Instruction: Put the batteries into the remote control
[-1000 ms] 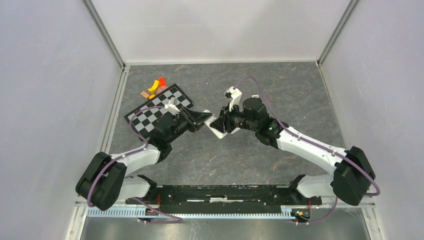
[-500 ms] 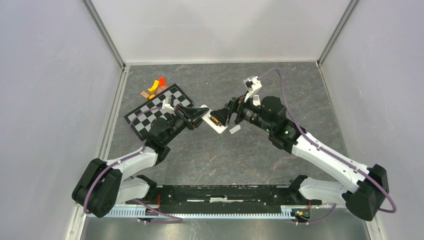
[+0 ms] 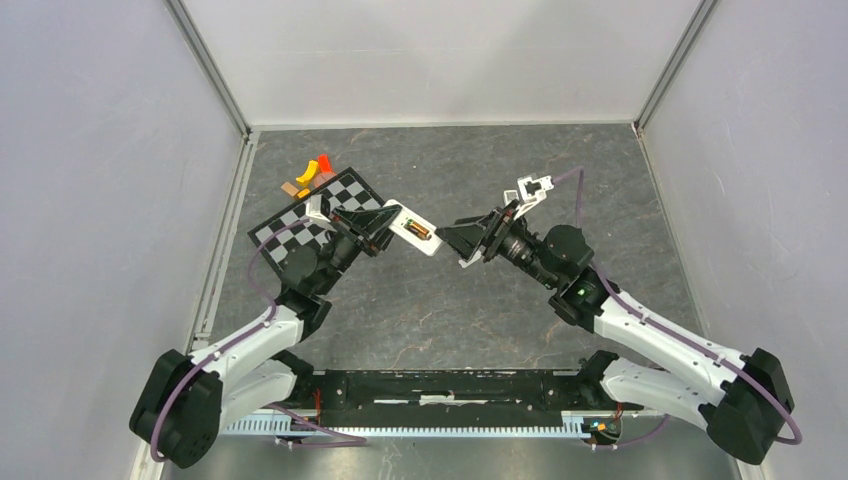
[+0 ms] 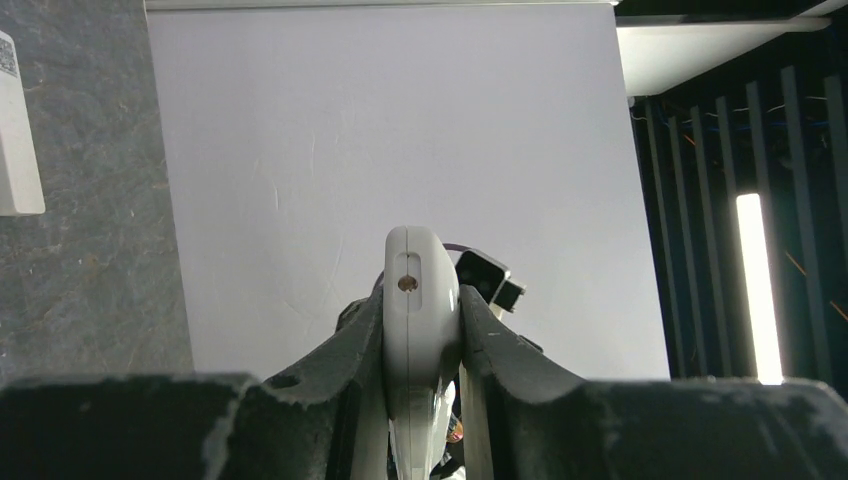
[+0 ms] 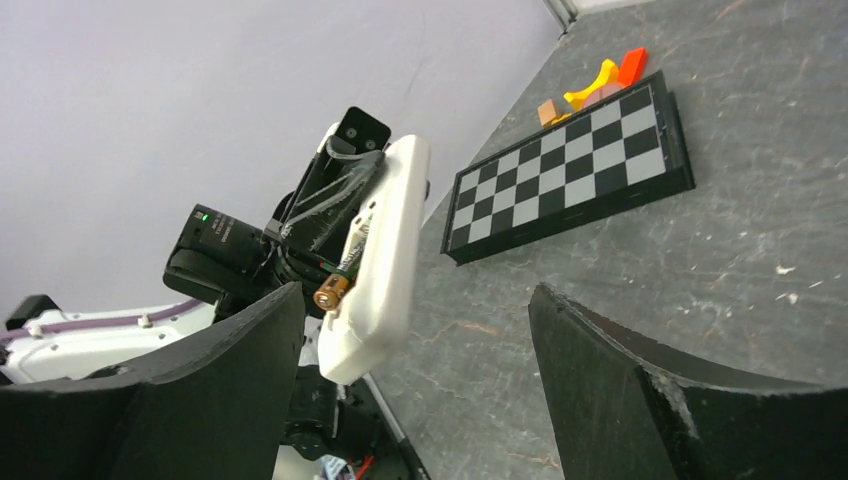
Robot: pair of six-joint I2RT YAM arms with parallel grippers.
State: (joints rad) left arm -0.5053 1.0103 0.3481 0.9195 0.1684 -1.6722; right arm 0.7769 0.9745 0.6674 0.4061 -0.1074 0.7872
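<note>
Left gripper (image 4: 422, 310) clamps remote control (image 3: 412, 230) aloft, battery (image 5: 328, 295) not fully seated; right gripper (image 3: 458, 245) gapes empty beside it; next likely presses battery in.

**A:** What's the slim white rectangular remote control (image 5: 385, 250) made of?
**B:** Smooth plastic with a faint sheen. The small dark battery (image 5: 331, 294) at the remote's edge shows a shiny coppery metal end.
**A:** And the black fingers (image 5: 640, 400) near the remote?
**B:** Matt, grainy, scuffed plastic. The dark grey surface (image 5: 780, 230) under the remote looks like matt, veined stone.
</note>
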